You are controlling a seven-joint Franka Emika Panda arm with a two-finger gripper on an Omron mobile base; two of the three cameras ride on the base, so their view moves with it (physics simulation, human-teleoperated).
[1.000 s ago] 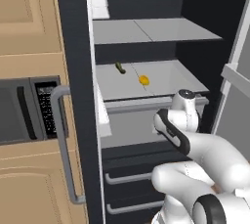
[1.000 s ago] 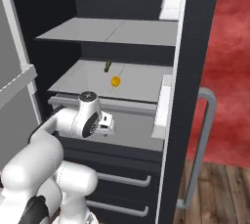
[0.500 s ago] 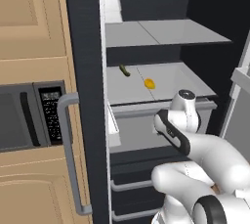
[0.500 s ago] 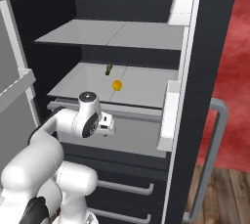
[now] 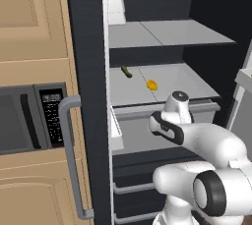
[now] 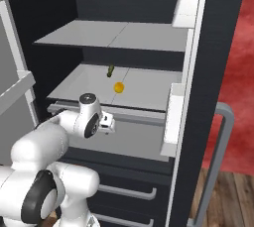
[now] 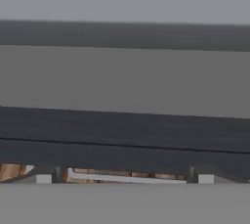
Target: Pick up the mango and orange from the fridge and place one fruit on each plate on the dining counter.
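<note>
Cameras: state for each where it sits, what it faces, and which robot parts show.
Left base view: behind-left of the arm, facing the open fridge and microwave.
Right base view: behind-right, facing the same shelves; arm at lower left.
Hand view: on the hand, facing the fridge's lower front; fingertips spread wide.
Shared by both base views: mango and green vegetable.

Small yellow-orange fruit, possibly the mango [image 5: 152, 85], lying on open fridge [image 5: 162, 32] middle shelf

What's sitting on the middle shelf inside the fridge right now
On the fridge's middle shelf lie a small yellow-orange fruit and, behind it, a thin dark green vegetable. The arm covers part of the shelf's front edge; only one fruit can be seen.
</note>
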